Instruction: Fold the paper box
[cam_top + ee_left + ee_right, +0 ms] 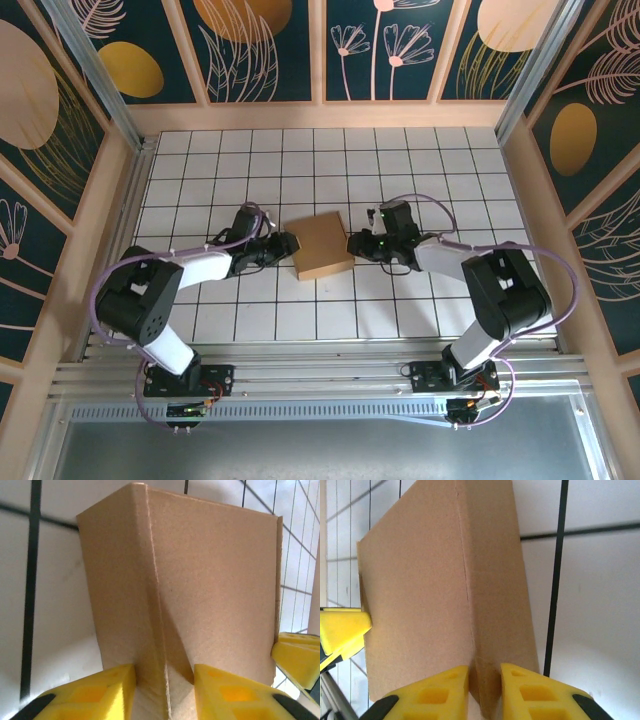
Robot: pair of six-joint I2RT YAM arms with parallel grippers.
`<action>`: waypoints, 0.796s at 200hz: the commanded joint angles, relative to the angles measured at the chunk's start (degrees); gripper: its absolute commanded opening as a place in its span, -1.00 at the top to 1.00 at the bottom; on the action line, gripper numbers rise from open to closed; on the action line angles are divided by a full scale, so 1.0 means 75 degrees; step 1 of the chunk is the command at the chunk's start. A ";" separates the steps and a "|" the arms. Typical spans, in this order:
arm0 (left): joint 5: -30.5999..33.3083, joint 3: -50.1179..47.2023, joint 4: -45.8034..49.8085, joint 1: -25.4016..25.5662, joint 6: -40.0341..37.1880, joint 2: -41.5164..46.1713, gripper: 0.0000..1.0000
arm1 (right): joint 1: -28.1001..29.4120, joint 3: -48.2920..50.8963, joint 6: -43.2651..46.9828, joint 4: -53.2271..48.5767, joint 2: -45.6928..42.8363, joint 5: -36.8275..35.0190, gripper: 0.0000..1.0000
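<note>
The box [322, 246] sits on the tiles [400, 180]; left gripper [164, 675] and right gripper [485, 675] each apparently pinch one corner edge.

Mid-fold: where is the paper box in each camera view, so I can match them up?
Top external: the paper box sits mid-table, between the left hand and the right hand.
Left wrist: it fills the centre, with one corner in the left hand at the bottom.
Right wrist: it is centre-left, with one corner in the right hand.
Shared landmark: the white tiled table with black grid lines.
</note>
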State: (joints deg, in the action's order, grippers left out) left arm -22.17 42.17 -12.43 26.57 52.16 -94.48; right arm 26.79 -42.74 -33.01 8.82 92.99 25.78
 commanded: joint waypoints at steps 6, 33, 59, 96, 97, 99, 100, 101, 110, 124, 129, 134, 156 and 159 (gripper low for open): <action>0.0208 0.0729 -0.0255 -0.0227 -0.0212 -0.0445 0.33 | 0.0274 -0.0476 -0.0756 0.0808 0.0824 -0.0439 0.58; 0.0337 0.1397 -0.0170 -0.0882 -0.0551 -0.1068 0.32 | 0.0271 -0.1462 -0.0841 0.0948 0.1717 -0.0616 0.58; 0.0335 0.2197 -0.0139 -0.1437 -0.0989 -0.1818 0.30 | 0.0272 -0.2845 -0.0914 0.0913 0.2790 -0.0674 0.59; 0.0302 0.3505 0.0095 -0.2147 -0.1537 -0.2981 0.25 | 0.0389 -0.4146 -0.1596 0.1310 0.4060 -0.0642 0.59; 0.0293 0.3546 0.0102 -0.2165 -0.1545 -0.3008 0.25 | 0.0389 -0.4169 -0.1614 0.1327 0.4069 -0.0651 0.59; 0.0281 0.3627 0.0123 -0.2190 -0.1568 -0.3052 0.25 | 0.0389 -0.4215 -0.1637 0.1357 0.4122 -0.0672 0.58; 0.0271 0.3666 0.0134 -0.2210 -0.1578 -0.3079 0.25 | 0.0395 -0.4239 -0.1647 0.1380 0.4147 -0.0684 0.58; 0.0260 0.3703 0.0145 -0.2220 -0.1589 -0.3105 0.24 | 0.0398 -0.4262 -0.1658 0.1391 0.4171 -0.0695 0.58; 0.0122 0.4026 0.0183 -0.2318 -0.1665 -0.3300 0.23 | 0.0395 -0.4478 -0.1721 0.1386 0.4357 -0.0815 0.57; 0.0080 0.4491 0.0332 -0.2390 -0.1763 -0.3504 0.22 | 0.0328 -0.5021 -0.1603 0.1124 0.4644 -0.0826 0.55; 0.0064 0.4629 0.0391 -0.2404 -0.1807 -0.3543 0.22 | 0.0292 -0.5207 -0.1547 0.0945 0.4733 -0.0785 0.54; 0.0072 0.4770 0.0450 -0.2406 -0.1849 -0.3562 0.21 | 0.0254 -0.5409 -0.1486 0.0786 0.4776 -0.0732 0.52; -0.0058 0.5107 0.0788 -0.2440 -0.1972 -0.3372 0.16 | 0.0001 -0.5602 -0.1264 0.0325 0.4277 -0.0490 0.38; -0.0076 0.5105 0.0825 -0.2441 -0.1996 -0.3290 0.14 | -0.0047 -0.5537 -0.1224 0.0333 0.4120 -0.0460 0.36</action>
State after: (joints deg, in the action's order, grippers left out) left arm -20.56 77.25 -9.47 8.27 40.32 -120.70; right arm 28.69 -82.98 -43.79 16.47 127.33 22.15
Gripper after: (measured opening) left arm 0.407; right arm 0.285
